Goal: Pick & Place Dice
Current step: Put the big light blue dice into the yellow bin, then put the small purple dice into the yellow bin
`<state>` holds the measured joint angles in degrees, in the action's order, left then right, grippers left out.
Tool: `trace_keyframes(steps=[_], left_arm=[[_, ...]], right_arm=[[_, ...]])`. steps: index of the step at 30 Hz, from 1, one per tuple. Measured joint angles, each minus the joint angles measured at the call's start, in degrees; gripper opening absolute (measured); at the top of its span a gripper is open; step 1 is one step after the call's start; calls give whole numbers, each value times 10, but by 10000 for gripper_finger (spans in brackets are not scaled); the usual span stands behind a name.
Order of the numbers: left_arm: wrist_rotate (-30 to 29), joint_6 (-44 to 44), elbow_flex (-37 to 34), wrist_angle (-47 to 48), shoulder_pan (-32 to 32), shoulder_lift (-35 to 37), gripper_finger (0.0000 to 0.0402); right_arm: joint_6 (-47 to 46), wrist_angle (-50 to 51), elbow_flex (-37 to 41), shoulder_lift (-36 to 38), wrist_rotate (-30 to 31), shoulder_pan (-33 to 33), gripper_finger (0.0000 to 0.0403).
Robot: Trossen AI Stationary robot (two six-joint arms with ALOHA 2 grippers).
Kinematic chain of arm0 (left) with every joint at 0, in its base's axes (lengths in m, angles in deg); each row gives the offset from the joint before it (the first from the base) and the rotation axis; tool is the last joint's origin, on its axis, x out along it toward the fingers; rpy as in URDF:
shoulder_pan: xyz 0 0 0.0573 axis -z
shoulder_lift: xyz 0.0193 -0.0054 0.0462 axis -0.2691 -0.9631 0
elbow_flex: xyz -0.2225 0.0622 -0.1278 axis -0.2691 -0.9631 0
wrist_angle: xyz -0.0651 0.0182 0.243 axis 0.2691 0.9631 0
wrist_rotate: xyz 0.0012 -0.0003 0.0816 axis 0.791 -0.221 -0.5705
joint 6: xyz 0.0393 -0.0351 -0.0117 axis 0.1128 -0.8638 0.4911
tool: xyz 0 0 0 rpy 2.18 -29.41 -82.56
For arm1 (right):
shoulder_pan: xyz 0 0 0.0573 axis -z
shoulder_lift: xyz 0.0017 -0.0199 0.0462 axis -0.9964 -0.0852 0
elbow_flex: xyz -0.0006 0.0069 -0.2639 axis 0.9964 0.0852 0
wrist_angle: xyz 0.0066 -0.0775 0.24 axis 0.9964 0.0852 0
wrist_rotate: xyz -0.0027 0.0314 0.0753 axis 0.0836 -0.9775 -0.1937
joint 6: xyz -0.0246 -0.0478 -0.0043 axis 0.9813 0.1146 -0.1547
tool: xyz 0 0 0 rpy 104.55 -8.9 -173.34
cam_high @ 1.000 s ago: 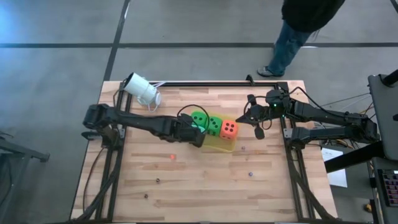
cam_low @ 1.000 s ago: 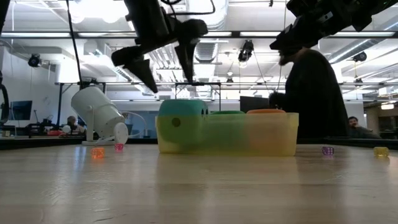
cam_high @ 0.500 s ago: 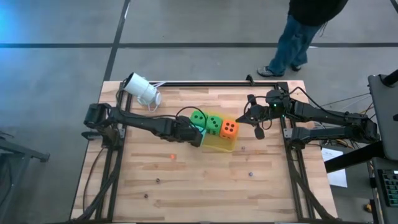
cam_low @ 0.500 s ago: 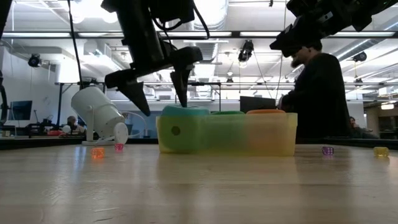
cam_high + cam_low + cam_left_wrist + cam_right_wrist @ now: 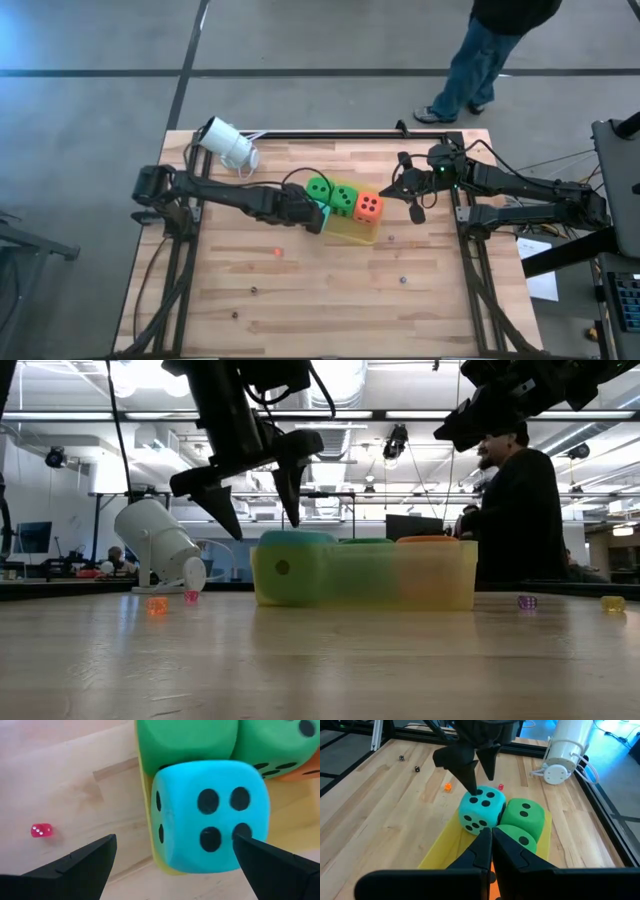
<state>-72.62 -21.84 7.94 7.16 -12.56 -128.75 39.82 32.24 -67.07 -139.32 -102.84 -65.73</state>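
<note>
The teal die (image 5: 210, 830) sits at the left end of the yellow tray (image 5: 356, 233), against a green die (image 5: 185, 740). The second green die (image 5: 343, 200) and the orange-red die (image 5: 368, 207) fill the row toward the right. My left gripper (image 5: 255, 510) hovers open just above the teal die (image 5: 481, 810), one finger on either side, touching nothing. My right gripper (image 5: 490, 840) is shut and waits high over the table's far right part (image 5: 412, 195).
A white cylinder camera (image 5: 228, 145) lies at the far left corner. Tiny dice are scattered on the wood: a red one (image 5: 41, 830) near the tray, others toward the near edge (image 5: 403, 279). A person (image 5: 515, 510) stands beyond the far edge.
My left gripper, open throughout, has dropped a little closer to the teal die and shifted slightly toward the table's left. The teal die has sunk lower into the tray, and the tray has shifted very slightly. The person behind the table has moved to the right.
</note>
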Motion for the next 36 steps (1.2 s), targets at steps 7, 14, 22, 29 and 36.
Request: trace_keyframes(steps=[7,14,22,29,36], left_arm=[[-6,9,1,3,0,13,400],[-22,49,5,-2,0,36,400],[-100,127,4,-3,28,91,400],[-194,163,2,1,84,127,400],[-247,165,2,5,136,135,400]], right_arm=[[0,0,0,0,0,0,8],[0,0,0,0,0,0,8],[0,0,0,0,0,0,8],[0,0,0,0,0,0,8],[0,0,0,0,0,0,8]])
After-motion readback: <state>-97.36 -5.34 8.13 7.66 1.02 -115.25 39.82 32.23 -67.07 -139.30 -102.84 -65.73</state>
